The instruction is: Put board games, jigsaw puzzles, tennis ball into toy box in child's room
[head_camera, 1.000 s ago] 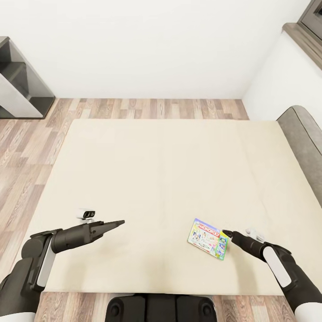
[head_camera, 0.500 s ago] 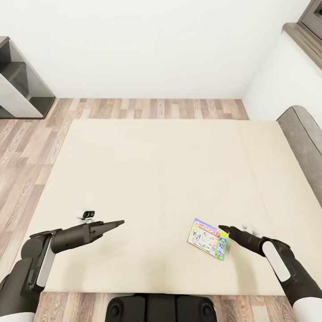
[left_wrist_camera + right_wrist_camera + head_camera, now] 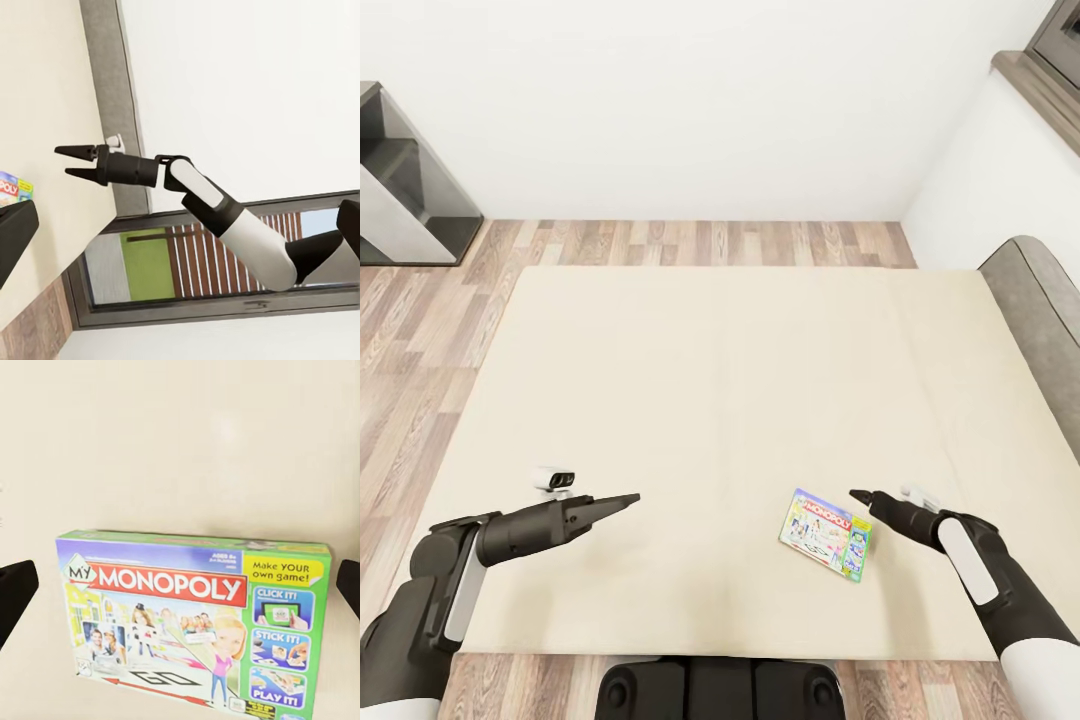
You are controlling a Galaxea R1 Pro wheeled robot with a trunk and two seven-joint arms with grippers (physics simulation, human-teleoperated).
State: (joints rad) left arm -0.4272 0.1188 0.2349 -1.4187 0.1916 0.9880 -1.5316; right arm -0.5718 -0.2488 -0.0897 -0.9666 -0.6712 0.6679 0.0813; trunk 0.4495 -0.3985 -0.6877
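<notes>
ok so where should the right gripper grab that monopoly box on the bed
The Monopoly box lies flat on the bed, so probably pinch across its thin short edge nearest the open right gripper, coming in low from the right side, one finger over the lid.

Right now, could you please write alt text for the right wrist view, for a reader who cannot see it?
A My Monopoly board game box lies flat, face up, on a plain cream bed surface, its green and purple cover toward the camera. Dark tips of the right claw's two fingers show at either side edge, spread apart and not touching the box.
</notes>
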